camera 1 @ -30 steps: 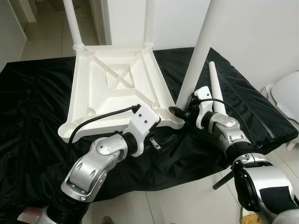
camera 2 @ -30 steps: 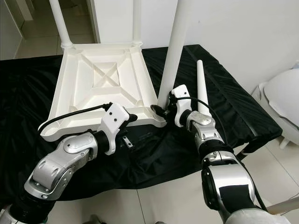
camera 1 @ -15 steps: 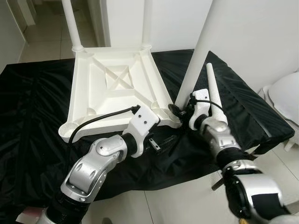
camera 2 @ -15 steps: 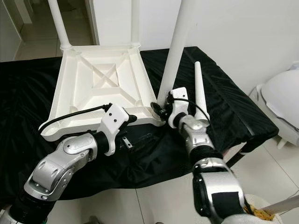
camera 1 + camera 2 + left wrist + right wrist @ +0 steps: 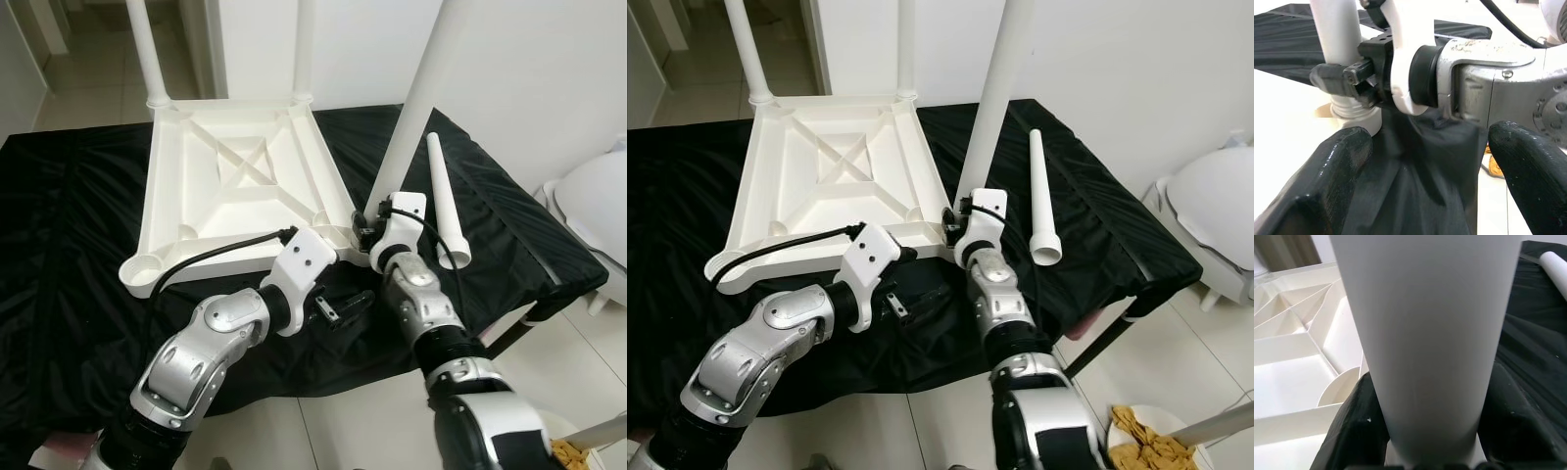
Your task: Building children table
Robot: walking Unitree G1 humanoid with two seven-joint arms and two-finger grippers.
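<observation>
The white table top lies upside down on a black cloth, with two legs standing at its far corners. A third white leg stands upright in the near right corner socket. My right gripper is shut on its base, and the right wrist view has the leg between both black fingers. A loose leg lies on the cloth to the right. My left gripper hovers open just in front of that corner, its fingers wide apart with nothing between them.
The cloth-covered surface ends close to me, with tiled floor below. A white rounded object stands past the right edge, and a white round container with a crumpled yellow cloth is on the floor. A white wall rises behind the table top.
My right forearm has swung in to the left and closer to me while keeping hold of the upright leg. The left arm has hardly moved. The camera has shifted slightly.
</observation>
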